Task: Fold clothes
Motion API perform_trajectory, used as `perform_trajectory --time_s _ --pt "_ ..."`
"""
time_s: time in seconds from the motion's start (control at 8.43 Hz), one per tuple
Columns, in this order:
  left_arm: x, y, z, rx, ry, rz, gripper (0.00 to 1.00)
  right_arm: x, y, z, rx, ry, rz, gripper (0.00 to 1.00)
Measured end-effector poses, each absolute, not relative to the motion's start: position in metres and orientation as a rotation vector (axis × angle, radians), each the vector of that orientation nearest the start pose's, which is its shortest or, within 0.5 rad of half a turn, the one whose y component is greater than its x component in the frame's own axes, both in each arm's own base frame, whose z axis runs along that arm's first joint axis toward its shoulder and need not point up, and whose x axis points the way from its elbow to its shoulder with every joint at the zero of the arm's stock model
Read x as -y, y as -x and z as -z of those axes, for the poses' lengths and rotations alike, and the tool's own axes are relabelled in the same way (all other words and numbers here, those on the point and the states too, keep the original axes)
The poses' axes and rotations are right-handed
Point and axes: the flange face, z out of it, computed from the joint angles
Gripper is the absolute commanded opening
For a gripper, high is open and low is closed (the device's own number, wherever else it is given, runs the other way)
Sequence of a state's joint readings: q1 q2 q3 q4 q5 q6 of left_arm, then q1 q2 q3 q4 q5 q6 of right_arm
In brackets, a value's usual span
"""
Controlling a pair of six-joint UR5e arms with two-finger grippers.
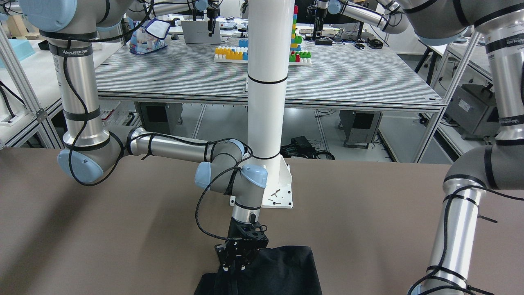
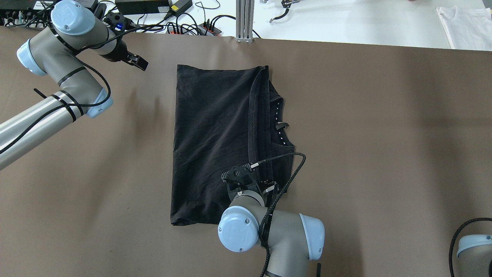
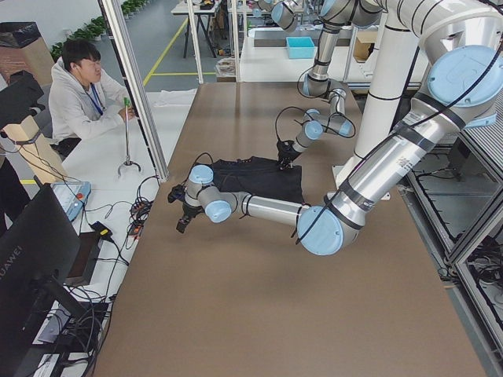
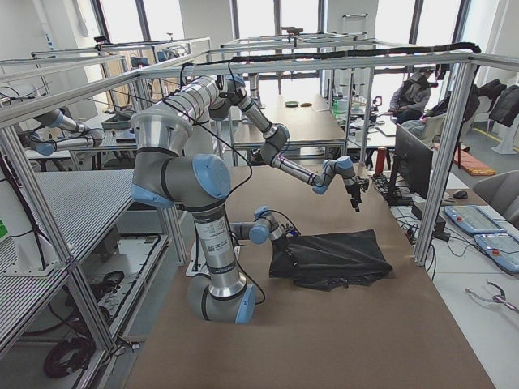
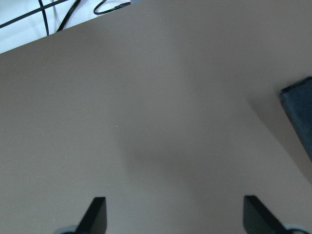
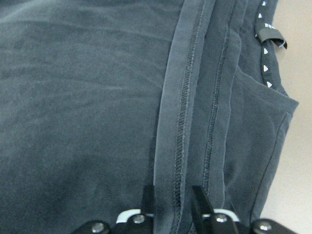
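Bright, even overhead light; soft diffuse shadows on the table (image 2: 384, 134). Windows (image 4: 381, 24) blow out in exterior right view. Right wrist view sharp, clothes (image 6: 87, 97) washed grey-blue.

- Overhead camera: high above the table, looking almost straight down on it.
- Front camera: across the table, facing me, tilted steeply down; my pole (image 1: 268, 82) stands mid-frame.
- Side cameras: one at each table end, far back, looking along it.
- Wrist cameras: left looks down on bare table, right sits very close over the clothes (image 6: 97, 97).
- Overhead and side views share the whole clothes; front catches only the end nearest me.
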State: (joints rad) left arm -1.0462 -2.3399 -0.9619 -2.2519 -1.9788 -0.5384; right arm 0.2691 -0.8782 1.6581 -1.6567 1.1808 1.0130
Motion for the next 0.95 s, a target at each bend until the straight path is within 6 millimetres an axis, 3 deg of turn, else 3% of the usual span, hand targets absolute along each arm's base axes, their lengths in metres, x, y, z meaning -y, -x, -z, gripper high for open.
perform_trajectory --time_s 0.24,0.71,0.95 --pt "0.754 -0.328 -0.392 -0.751 -0.52 -0.159 1.0 0.346 0.614 -0.219 0.481 -0.62 0.138 0.01" --pt "0.754 -0.328 -0.393 -0.75 -0.518 -0.159 1.0 0.342 0.614 -0.22 0.486 -0.619 0.142 0.0" --pt "0.754 -0.329 -0.394 -0.75 -0.519 -0.159 1.0 0.336 0.593 -0.229 0.499 -0.618 0.143 0.0"
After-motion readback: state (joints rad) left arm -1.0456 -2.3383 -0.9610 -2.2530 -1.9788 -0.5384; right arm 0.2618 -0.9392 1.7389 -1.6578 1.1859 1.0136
